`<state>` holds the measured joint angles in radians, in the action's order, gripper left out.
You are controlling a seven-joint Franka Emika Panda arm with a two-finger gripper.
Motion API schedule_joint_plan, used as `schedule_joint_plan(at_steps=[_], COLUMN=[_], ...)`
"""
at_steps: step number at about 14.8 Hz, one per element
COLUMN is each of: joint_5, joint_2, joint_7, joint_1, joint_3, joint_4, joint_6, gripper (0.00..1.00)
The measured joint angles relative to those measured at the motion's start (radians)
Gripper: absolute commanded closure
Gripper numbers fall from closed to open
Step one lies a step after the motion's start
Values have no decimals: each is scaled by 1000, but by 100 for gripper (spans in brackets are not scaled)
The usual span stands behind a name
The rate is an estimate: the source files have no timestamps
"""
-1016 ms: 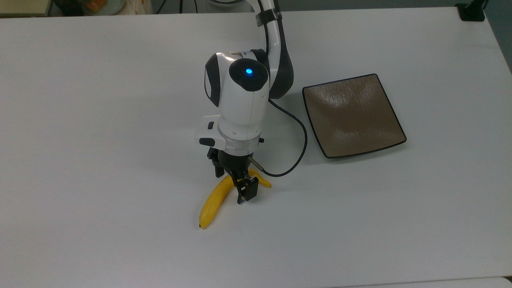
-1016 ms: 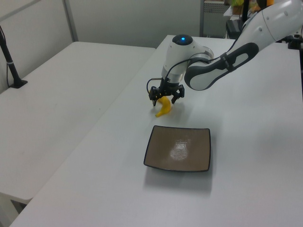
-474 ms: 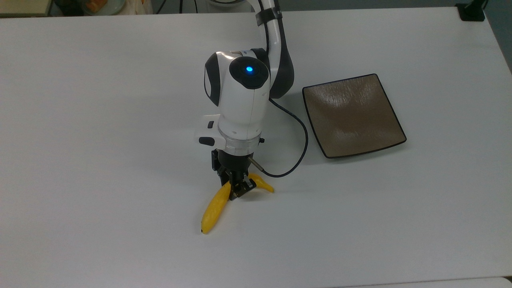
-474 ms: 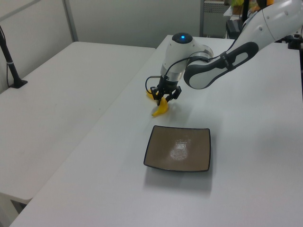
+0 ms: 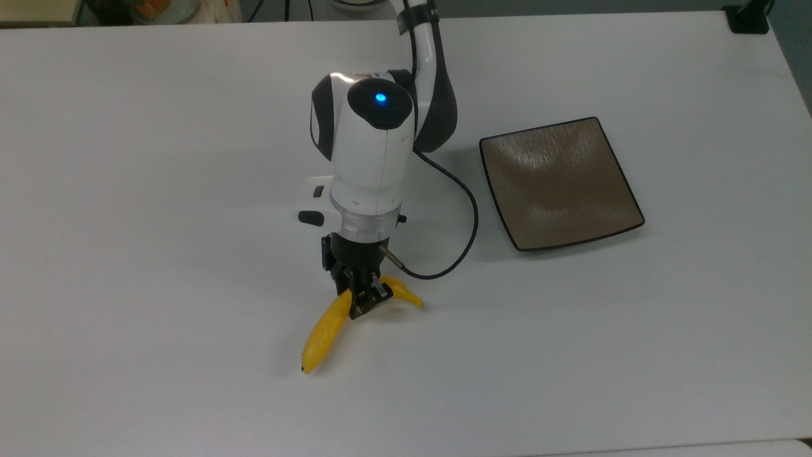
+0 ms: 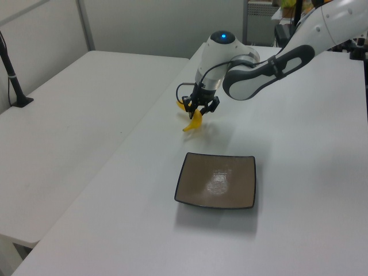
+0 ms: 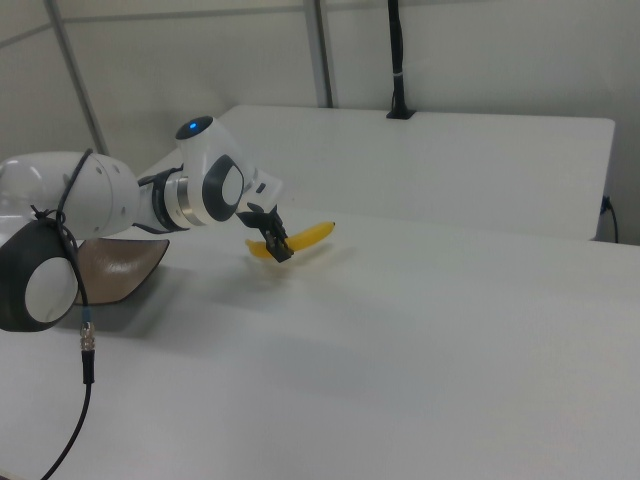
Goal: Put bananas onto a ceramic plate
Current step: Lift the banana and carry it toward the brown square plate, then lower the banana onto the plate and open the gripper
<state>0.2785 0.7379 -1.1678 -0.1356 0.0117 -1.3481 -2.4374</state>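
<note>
A curved yellow banana [image 5: 322, 335] hangs a little above the white table, held near its middle by my gripper [image 5: 358, 298], which is shut on it. The left view has the same banana [image 6: 192, 121] under the gripper [image 6: 197, 110], with its shadow on the table below. From the right view, the banana [image 7: 305, 236] sticks out to the right view's right of the gripper [image 7: 277, 245]. The square brown-grey ceramic plate [image 5: 558, 183] with a black rim lies bare to the top view's right of the arm, also seen as the plate [image 6: 217, 181] and, partly hidden behind the arm, the plate [image 7: 115, 268].
A black cable [image 5: 460, 238] loops from the wrist toward the plate. A black post base [image 5: 748, 18] stands at the table's far right corner in the top view. A second white table [image 6: 69, 115] adjoins on the left view's left.
The gripper closed on the banana and lifted it off the table, shifting slightly toward the top view's left. The plate has not moved.
</note>
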Motion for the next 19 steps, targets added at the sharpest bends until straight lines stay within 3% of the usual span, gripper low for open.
schedule_joint_plan(at_steps=[6, 10, 13, 19], joint_5=[-14, -35, -41, -42], joint_2=[-110, -231, -313, -369], joint_7=[189, 230, 232, 138], joint_1=[14, 13, 10, -13], joint_3=[53, 74, 132, 272], joint_4=[-15, -141, -243, -276], joint_6=[250, 263, 280, 334], gripper=[69, 69, 69, 68])
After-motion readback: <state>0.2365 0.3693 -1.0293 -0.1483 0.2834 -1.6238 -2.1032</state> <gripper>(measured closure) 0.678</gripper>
